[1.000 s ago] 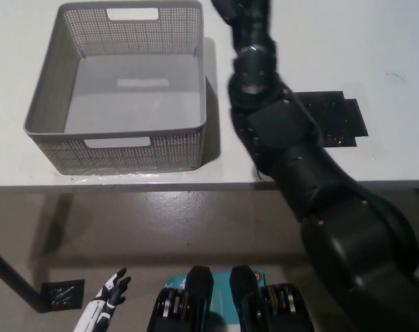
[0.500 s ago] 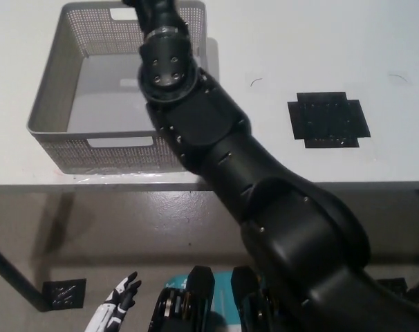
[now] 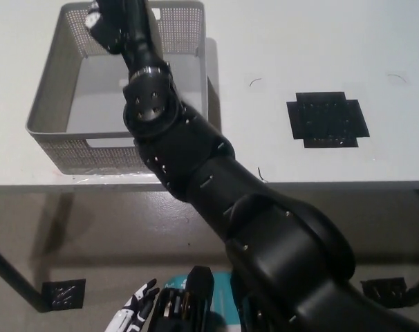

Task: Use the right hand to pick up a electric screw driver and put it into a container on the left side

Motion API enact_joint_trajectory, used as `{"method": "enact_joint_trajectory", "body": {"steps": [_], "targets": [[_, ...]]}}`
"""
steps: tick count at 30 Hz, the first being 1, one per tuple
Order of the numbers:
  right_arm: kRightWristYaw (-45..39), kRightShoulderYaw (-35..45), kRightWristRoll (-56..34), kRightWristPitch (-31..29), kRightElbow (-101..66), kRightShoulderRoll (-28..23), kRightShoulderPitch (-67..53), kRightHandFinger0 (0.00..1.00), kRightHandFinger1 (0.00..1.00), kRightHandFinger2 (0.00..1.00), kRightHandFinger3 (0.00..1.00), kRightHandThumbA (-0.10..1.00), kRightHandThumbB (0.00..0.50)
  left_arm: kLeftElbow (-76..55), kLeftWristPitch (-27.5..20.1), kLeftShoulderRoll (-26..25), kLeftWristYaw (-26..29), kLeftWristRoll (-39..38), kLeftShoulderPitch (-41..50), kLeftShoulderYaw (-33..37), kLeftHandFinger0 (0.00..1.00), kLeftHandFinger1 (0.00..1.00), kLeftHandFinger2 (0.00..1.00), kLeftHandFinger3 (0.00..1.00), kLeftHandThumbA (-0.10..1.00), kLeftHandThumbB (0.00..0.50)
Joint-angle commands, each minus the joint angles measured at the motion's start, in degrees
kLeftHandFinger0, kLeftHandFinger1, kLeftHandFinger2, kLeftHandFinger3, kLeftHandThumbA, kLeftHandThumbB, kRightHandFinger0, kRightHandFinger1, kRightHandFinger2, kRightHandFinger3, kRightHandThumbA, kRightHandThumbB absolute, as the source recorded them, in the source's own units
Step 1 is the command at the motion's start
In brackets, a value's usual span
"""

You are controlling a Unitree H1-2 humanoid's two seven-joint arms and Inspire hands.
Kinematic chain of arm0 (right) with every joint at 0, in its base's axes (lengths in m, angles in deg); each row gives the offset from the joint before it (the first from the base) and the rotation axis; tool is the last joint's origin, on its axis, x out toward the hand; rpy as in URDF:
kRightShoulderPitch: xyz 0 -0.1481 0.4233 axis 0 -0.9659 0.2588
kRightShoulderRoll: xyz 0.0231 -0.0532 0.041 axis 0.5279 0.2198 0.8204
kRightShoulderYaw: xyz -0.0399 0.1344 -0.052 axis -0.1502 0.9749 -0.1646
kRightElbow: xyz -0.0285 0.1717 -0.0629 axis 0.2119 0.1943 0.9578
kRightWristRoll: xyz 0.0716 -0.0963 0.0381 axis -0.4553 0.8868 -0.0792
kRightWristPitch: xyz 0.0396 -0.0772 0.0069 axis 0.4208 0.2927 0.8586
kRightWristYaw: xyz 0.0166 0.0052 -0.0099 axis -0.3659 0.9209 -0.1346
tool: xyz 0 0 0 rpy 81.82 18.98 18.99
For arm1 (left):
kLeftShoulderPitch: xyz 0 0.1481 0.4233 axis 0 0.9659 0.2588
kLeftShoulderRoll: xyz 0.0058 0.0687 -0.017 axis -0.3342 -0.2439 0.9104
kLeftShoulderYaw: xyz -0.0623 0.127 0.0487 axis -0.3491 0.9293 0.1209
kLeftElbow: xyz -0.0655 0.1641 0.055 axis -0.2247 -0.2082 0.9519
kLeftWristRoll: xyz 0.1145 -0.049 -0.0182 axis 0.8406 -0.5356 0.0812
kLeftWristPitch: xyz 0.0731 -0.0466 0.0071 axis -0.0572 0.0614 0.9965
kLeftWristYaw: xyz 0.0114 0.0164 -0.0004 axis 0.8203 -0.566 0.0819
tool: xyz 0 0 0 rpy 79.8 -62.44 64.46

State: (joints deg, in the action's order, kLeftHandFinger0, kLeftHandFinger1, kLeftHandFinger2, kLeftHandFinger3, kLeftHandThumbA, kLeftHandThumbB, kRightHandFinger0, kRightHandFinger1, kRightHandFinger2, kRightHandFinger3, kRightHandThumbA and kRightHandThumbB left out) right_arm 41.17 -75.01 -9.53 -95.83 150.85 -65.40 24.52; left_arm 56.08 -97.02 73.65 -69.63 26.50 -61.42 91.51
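White tabletop [image 3: 299,55] fills the upper frame; grey floor lies below. Grey perforated plastic basket [image 3: 47,104] stands upper left. Black square pad [image 3: 327,119] lies upper right. Black right hand [image 3: 116,24] reaches over the basket's far wall at top left; whether it is clenched cannot be told, and the electric screwdriver is not discernible, possibly hidden in that hand. White left hand [image 3: 135,315] rests at the bottom edge, fingers spread. Advice: lower inside the basket walls before releasing.
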Motion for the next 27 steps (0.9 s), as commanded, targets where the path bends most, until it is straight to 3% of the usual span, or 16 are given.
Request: {"method": "enact_joint_trajectory", "body": {"steps": [1,8,10,17,18,19,20,21,22,23,24,25,27], "targets": [[-1.00,-1.39,1.72,-2.58,0.35,0.46,1.18,0.00,0.26,0.69,0.74,-0.10,0.110,-2.53,-1.09,-0.40,-0.97,0.91,0.09,0.93,1.00,1.00,1.00,1.00,1.00,0.056],[-2.93,-2.10,1.48,-1.51,1.07,-1.29,-1.96,0.00,0.26,0.69,0.75,-0.10,0.104,-3.12,-0.74,-1.18,-2.04,1.45,-0.34,2.13,1.00,1.00,1.00,1.00,1.00,0.046],[-3.65,-2.62,1.92,-1.39,1.17,-1.65,-2.72,0.00,0.27,0.71,0.76,-0.10,0.128,-3.07,-0.67,-1.45,-2.28,1.66,-0.27,2.40,1.00,1.00,1.00,1.00,1.00,0.060],[-6.38,-2.97,1.73,0.26,0.98,-2.31,-2.87,0.00,0.30,0.73,0.79,-0.10,0.140,-2.82,-1.58,-2.16,-1.99,2.46,-0.56,3.03,1.00,1.00,1.00,1.00,1.00,0.052],[-7.60,-3.75,2.43,0.50,0.96,-2.97,-3.32,0.26,0.59,0.97,1.00,0.02,0.173,-3.03,-1.72,-2.48,-2.33,2.80,-0.76,3.50,1.00,1.00,1.00,1.00,1.00,0.033],[-8.14,-4.10,2.70,0.60,0.93,-3.31,-3.53,0.30,0.48,0.68,0.81,0.06,0.166,-3.11,-1.77,-2.61,-2.47,2.97,-0.89,3.73,1.00,1.00,1.00,1.00,1.00,0.024],[-9.85,-4.05,2.32,0.42,0.85,-3.60,-3.64,0.54,0.75,0.91,0.99,0.24,0.192,-3.26,-1.75,-2.76,-2.49,3.20,-0.91,3.88,1.00,1.00,1.00,1.00,1.00,0.013],[-12.38,-3.94,1.78,0.11,0.75,-4.03,-3.81,0.72,0.87,0.96,1.00,0.33,0.200,-3.47,-1.72,-2.96,-2.53,3.55,-0.95,4.08,1.00,1.00,1.00,1.00,1.00,0.014],[-12.47,-3.99,1.72,0.13,0.72,-4.05,-3.82,0.76,0.87,0.92,0.99,0.36,0.203,-3.48,-1.71,-2.99,-2.49,3.55,-0.96,4.13,1.00,1.00,1.00,1.00,1.00,0.013],[-14.73,-5.03,2.57,0.74,0.68,-4.71,-4.02,1.00,1.00,1.00,1.00,0.64,0.292,-3.58,-1.83,-3.15,-2.72,3.74,-1.05,4.40,1.00,1.00,1.00,1.00,1.00,0.007],[-15.05,-5.17,2.63,0.82,0.66,-4.80,-4.05,1.00,1.00,1.00,1.00,0.67,0.300,-3.60,-1.84,-3.17,-2.75,3.77,-1.06,4.44,1.00,1.00,1.00,1.00,1.00,0.008],[-16.53,-6.34,3.61,1.52,0.76,-5.28,-3.94,1.00,1.00,1.00,1.00,0.86,0.359,-3.54,-1.77,-3.25,-3.03,3.62,-1.13,4.55,1.00,1.00,1.00,1.00,1.00,0.017],[-18.21,-7.61,4.19,1.94,0.64,-5.85,-3.95,1.00,1.00,1.00,1.00,0.94,0.395,-3.47,-2.34,-3.53,-3.06,4.30,-1.40,4.80,1.00,1.00,0.98,1.00,1.00,0.005]]}}
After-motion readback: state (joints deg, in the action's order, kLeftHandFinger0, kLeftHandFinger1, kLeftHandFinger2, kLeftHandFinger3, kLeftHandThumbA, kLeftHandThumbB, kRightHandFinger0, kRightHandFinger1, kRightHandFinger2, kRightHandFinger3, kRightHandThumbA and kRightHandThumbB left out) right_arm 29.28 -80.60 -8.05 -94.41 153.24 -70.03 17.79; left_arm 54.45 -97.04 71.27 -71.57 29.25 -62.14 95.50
